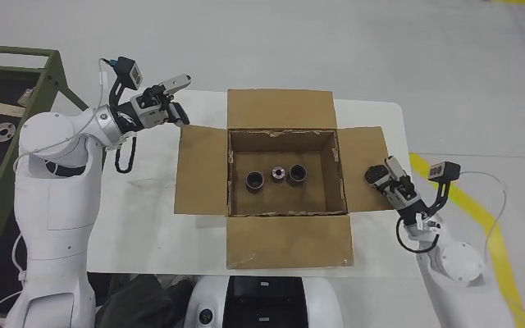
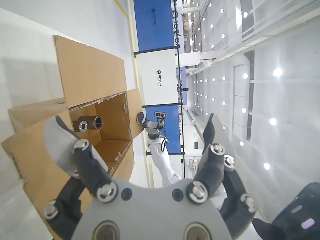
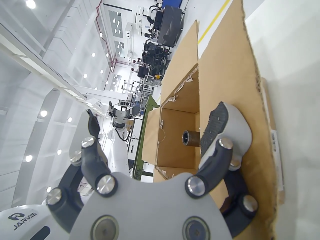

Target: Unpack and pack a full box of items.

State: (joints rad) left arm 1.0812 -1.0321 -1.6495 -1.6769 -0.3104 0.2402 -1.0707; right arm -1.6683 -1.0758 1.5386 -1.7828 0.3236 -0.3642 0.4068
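a large industrial hall, laid out as a robot test floor. a high white ceiling carries long rows of round lights [image 2: 277, 72], and the smooth pale grey floor [image 1: 369, 41] is marked with a yellow line [image 3: 220, 13]. blue and white partition panels [image 2: 150, 23] fence off bays along the aisle. farther back stand benches crowded with dark machines and equipment [image 3: 170, 26]. a green metal rack [image 1: 37, 78] sits beside the white work table [image 1: 156, 213], where an open cardboard box [image 1: 283, 238] rests.
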